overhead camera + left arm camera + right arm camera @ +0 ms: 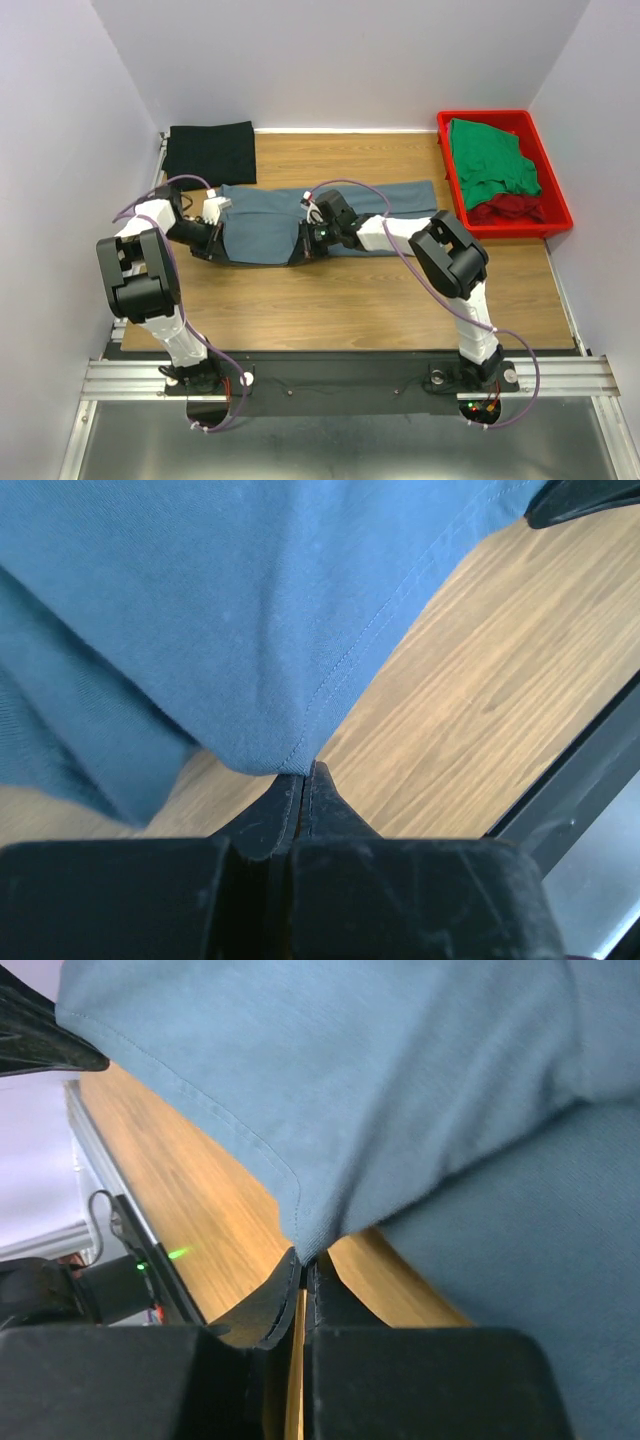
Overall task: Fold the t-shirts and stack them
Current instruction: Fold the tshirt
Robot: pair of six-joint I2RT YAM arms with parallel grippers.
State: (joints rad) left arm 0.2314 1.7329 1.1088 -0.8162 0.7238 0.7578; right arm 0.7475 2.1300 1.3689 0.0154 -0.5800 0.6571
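Note:
A slate blue-grey t-shirt (300,215) lies across the middle of the wooden table. My left gripper (219,243) is shut on its near left hem corner (290,752) and holds it lifted. My right gripper (304,243) is shut on the near hem corner further right (310,1242), also lifted. The cloth hangs from both grips over the table. A folded black t-shirt (210,152) lies at the far left. A green t-shirt (492,160) lies on a dark red t-shirt (510,207) in the tray.
A rigid red plastic tray (556,195) stands at the far right. White walls close in the table on three sides. Bare wooden tabletop (350,300) lies in front of the shirt. Purple cables run along both arms.

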